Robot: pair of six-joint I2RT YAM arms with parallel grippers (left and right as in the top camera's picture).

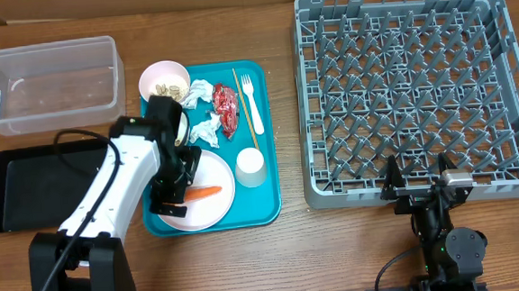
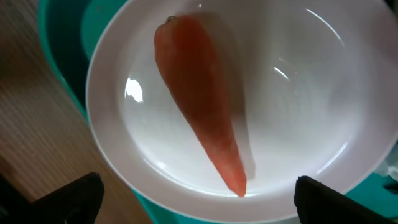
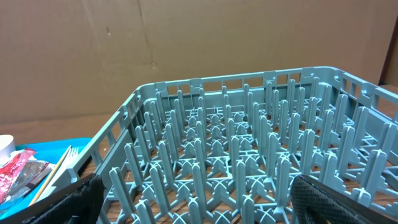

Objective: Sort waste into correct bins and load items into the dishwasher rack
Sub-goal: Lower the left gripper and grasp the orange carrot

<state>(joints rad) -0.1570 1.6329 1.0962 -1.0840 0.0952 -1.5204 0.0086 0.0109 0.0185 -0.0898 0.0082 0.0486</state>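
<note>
the orange carrot (image 2: pixel 199 106) on the round white plate (image 2: pixel 311 99) is straddled by the open left gripper (image 2: pixel 199 202); gripped off-centre, it could be rolled aside. the right gripper (image 1: pixel 420 183) is held open.

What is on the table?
rack: one, grey, right.
tub: one, clear, back left.
bin tray: one, black, left.
serving tray: one, teal, middle.
plate: one, white, serving tray.
carrot: one, orange, on plate.
bowls: two visible, white, serving tray.
scraps: few, pale, in one bowl.
napkins: two, white, serving tray.
wrapper: one, red, beside napkins.
fork: one, white, serving tray.
stick: one, wooden, beside fork.
cup: one, white, beside plate.
left gripper: black, open, over plate.
right gripper: black, open, near rack.
</note>
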